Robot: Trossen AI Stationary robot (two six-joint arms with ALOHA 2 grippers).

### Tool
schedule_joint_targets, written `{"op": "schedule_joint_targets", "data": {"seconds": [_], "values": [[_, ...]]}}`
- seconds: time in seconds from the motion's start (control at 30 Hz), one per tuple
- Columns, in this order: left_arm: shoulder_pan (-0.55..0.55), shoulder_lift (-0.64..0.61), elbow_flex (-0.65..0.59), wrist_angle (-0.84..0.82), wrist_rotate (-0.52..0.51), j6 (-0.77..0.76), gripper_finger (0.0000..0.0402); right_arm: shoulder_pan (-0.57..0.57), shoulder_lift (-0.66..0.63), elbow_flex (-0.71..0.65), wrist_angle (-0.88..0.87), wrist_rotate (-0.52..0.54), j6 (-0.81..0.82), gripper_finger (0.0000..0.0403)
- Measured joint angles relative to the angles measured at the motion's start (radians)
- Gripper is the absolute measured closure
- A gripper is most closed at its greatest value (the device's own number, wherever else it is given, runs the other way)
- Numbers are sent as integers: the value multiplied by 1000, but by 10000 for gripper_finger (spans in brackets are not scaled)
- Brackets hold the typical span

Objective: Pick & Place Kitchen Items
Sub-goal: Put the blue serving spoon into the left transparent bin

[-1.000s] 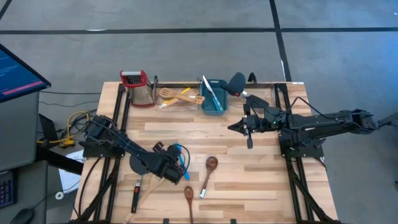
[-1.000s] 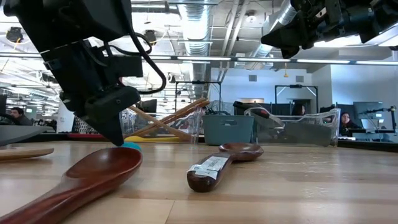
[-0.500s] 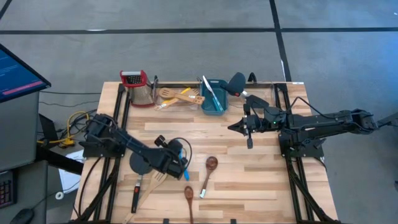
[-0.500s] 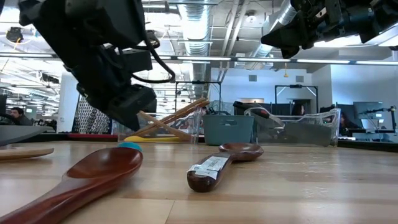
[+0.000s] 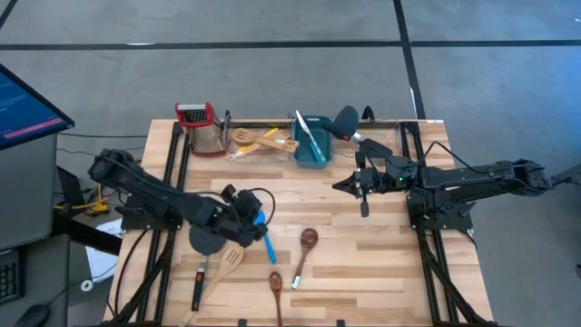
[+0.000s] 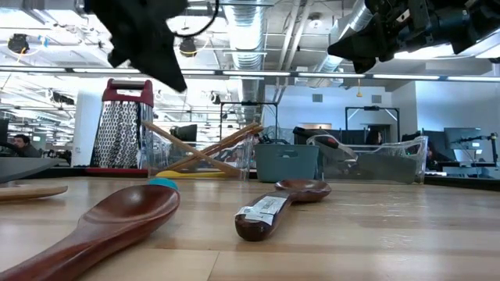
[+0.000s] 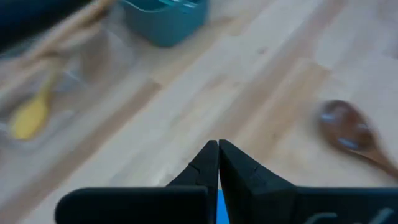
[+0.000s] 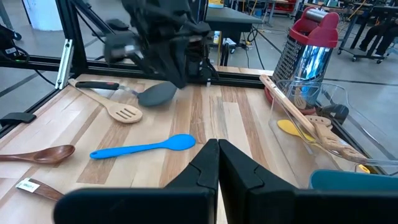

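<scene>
Blue spoon [image 8: 144, 147] lies flat on the table [image 5: 381, 263], just beside the raised left gripper [image 5: 257, 216], jaws pressed together, empty; right gripper [image 5: 364, 202] hovers likewise closed.

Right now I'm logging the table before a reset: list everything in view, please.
Blue spoon: one, blue, mid-table beside the left pincer.
Dark wooden spoons: two, brown, near front edge.
Slotted spatula: one, pale wood, front left.
Black spatula: one, black, beside it.
Grater: one, red-topped, back left.
Clear bin: one, holding pale wooden and yellow utensils, back centre.
Teal tub: one, back centre.
Left pincer: shut, raised above the blue spoon.
Right pincer: shut, raised at right.
</scene>
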Motion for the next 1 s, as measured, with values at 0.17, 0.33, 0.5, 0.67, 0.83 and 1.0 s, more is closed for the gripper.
{"op": "schedule_joint_targets", "data": {"seconds": [0.17,0.33,0.5,0.67,0.83,1.0], "values": [[-53,-39,0,9,39,0,400,0,9,0,26,0,66,401],[-116,-2,0,32,54,-3,400,28,31,-1,54,0,139,402],[-142,70,0,97,154,-4,400,90,116,59,44,0,141,402],[-134,169,0,189,298,-4,400,140,234,171,47,0,124,402],[-119,251,0,187,359,-34,400,166,319,265,-9,0,46,403],[-97,291,0,195,396,-59,400,169,361,293,-52,0,27,403]]}}
